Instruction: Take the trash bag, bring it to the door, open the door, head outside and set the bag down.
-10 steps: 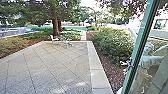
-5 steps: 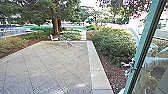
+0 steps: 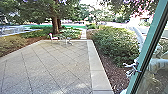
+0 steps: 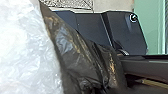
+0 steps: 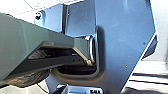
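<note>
Getting the trash bag out past the door w/o a snag is prob the step in hand. Bag shows large by the L hand, in front of the robot's base plate: blk crumpled plastic, w/ white plastic right beside it; can't tell if that's part of the bag. L hand: can't tell if it's clenched on the bag. R hand: can't tell either.

Green door frame slants in at abt 2 o'clock, glass just past it; metal bits near its edge, too unclear to name. That's the side to watch. Best steer at 11 to 12, over the paving, slow & steady, R arm tucked in so nothing clips the frame. Stone edging runs betw 12 & 1, then bark & bushes toward 1, so don't drift that way.

Bag needs enough height not to drag or catch on the base; thin plastic prob swings & tears easily, so no jerky turns. For a good set-down: flat paving, bag's weight fully down b4 any release, well short of the chair at 11.
</note>
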Controlling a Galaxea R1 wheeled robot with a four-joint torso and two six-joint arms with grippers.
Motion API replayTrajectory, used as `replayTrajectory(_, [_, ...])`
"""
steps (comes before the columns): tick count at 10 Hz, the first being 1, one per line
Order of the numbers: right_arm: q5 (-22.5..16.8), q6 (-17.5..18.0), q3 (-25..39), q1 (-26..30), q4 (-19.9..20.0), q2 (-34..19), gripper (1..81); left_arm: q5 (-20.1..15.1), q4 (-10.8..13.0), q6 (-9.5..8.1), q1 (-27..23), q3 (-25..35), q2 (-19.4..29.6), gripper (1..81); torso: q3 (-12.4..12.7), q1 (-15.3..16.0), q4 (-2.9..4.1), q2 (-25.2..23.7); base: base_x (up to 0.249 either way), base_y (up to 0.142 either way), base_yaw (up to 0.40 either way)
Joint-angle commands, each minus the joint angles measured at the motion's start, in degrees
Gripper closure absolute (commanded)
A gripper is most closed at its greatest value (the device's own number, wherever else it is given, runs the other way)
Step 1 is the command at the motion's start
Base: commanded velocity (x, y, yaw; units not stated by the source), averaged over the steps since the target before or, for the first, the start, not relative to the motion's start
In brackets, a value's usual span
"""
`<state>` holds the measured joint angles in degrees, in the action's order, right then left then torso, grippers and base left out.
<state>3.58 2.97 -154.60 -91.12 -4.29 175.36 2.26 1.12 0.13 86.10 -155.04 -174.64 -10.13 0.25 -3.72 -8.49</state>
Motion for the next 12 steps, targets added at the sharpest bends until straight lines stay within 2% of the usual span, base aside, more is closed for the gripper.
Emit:
replayTrajectory(1, [-3.2,-0.2,0.5,1.6,-0.4,0.4,1.0,-3.0,0.5,0.31,-2.3,0.4,-0.3,81.1,0.0,0.0,0.00,0.0,0.090,0.000,0.000])
replayTrajectory(12, [-3.1,-0.7,0.5,1.4,-0.3,0.4,1.0,-3.0,0.5,0.31,-2.3,0.4,-0.3,81.1,0.0,-0.1,0.00,0.0,0.093,0.000,0.000])
